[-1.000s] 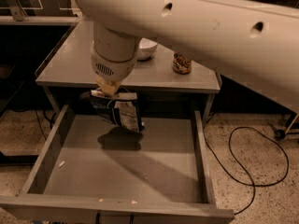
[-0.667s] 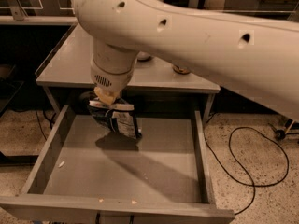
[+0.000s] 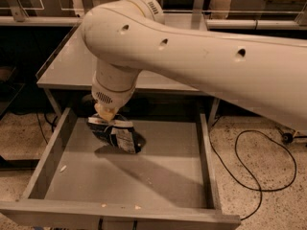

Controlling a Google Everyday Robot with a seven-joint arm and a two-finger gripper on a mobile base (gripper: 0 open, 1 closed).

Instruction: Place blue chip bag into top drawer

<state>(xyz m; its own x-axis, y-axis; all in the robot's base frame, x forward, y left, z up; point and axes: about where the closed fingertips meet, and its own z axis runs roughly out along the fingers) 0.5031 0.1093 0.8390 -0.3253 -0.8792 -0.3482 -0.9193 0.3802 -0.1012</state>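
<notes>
Standing pulled out toward the camera, the drawer [image 3: 120, 213] fills the lower half of the view, with its flat front panel nearest and its low side walls running back under the table [image 3: 67, 66]. A few pale flecks [image 3: 62, 168] lie on its grey floor and on the front lip. A long shadow crosses the drawer floor from the back left toward the front right.

At the head of that shadow, in the back left part of the drawer, is the bag [image 3: 121, 137]. It is dark blue with a white label patch, and it is tilted, with its upper edge to the left and its lower end pointing right. Whether the lower end touches the drawer floor cannot be told.

The gripper [image 3: 106, 121] is directly above the bag, inside the drawer opening just in front of the table edge. It is closed on the bag's upper edge and holds it from above. The pale wrist rises from the gripper into the thick white arm [image 3: 192, 61], which sweeps up and off to the right, covering much of the tabletop.

To the right of the drawer, a black cable [image 3: 245, 169] loops over the speckled floor [image 3: 283, 200].
</notes>
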